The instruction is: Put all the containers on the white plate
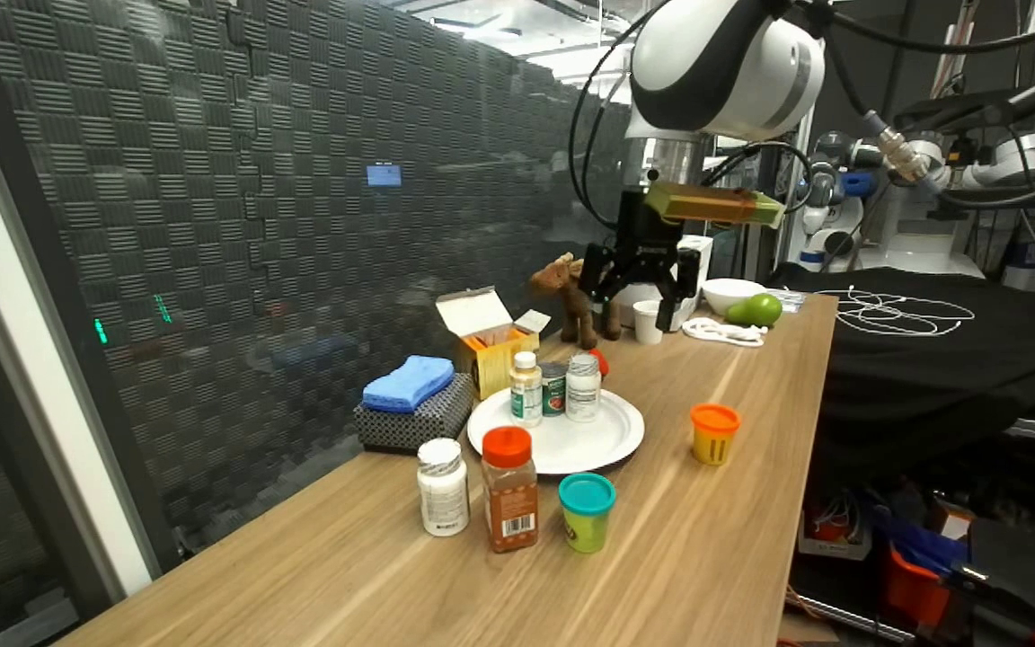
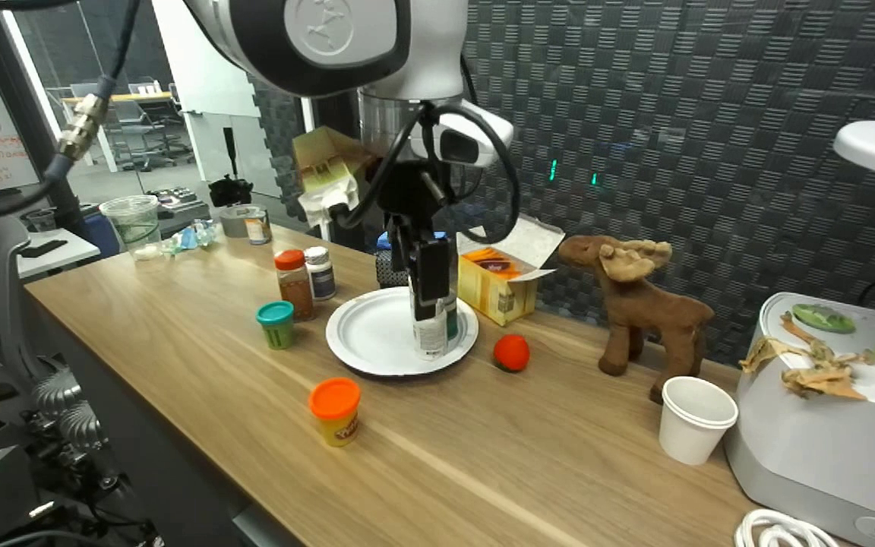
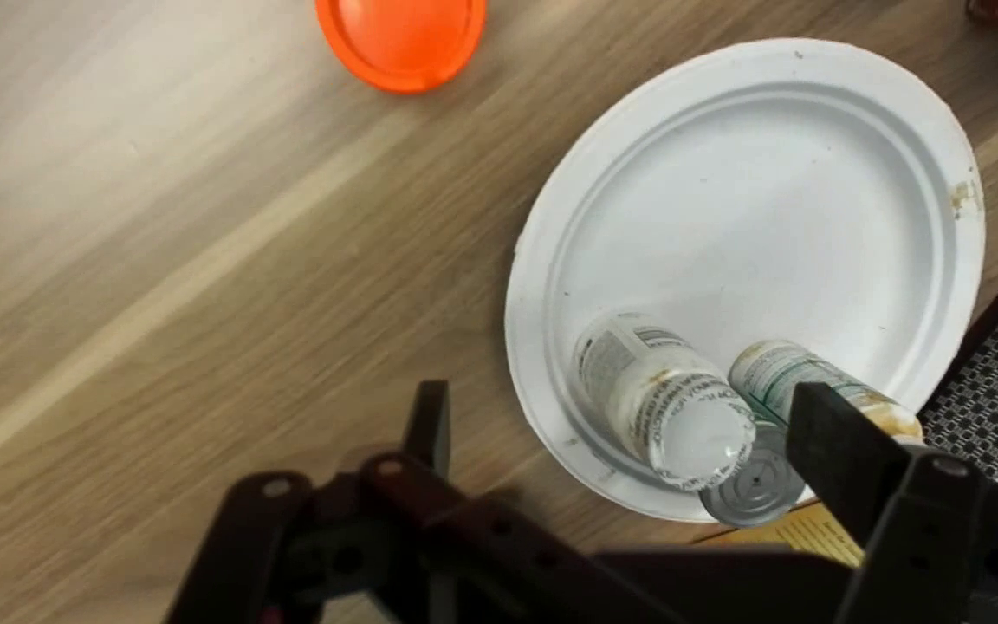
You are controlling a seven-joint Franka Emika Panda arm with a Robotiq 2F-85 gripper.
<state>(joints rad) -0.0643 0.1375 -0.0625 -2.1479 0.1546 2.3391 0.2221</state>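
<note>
On the white plate (image 1: pixel 571 451) stand a white-capped bottle (image 1: pixel 526 400), a dark tin can (image 1: pixel 553 393) and a white bottle (image 1: pixel 583 395). Off the plate, a white pill bottle (image 1: pixel 443 496), an orange-brown jar with a red lid (image 1: pixel 512 517) and a teal-lidded cup (image 1: pixel 586 521) sit in a row on the wood. Separately stands an orange-lidded yellow tub (image 2: pixel 335 414). My gripper (image 3: pixel 629 425) is open, its jaws wide apart. In the wrist view the white bottle shows between the fingers, untouched as far as I can see. One finger partly covers the white-capped bottle there.
Beside the plate are an open yellow carton (image 1: pixel 495 364) and a blue sponge (image 1: pixel 410 384) on a dark patterned block (image 1: pixel 414 420). A red round object (image 2: pixel 512 353), toy moose (image 2: pixel 646 311) and paper cups (image 2: pixel 692 429) stand near a white appliance (image 2: pixel 825 448).
</note>
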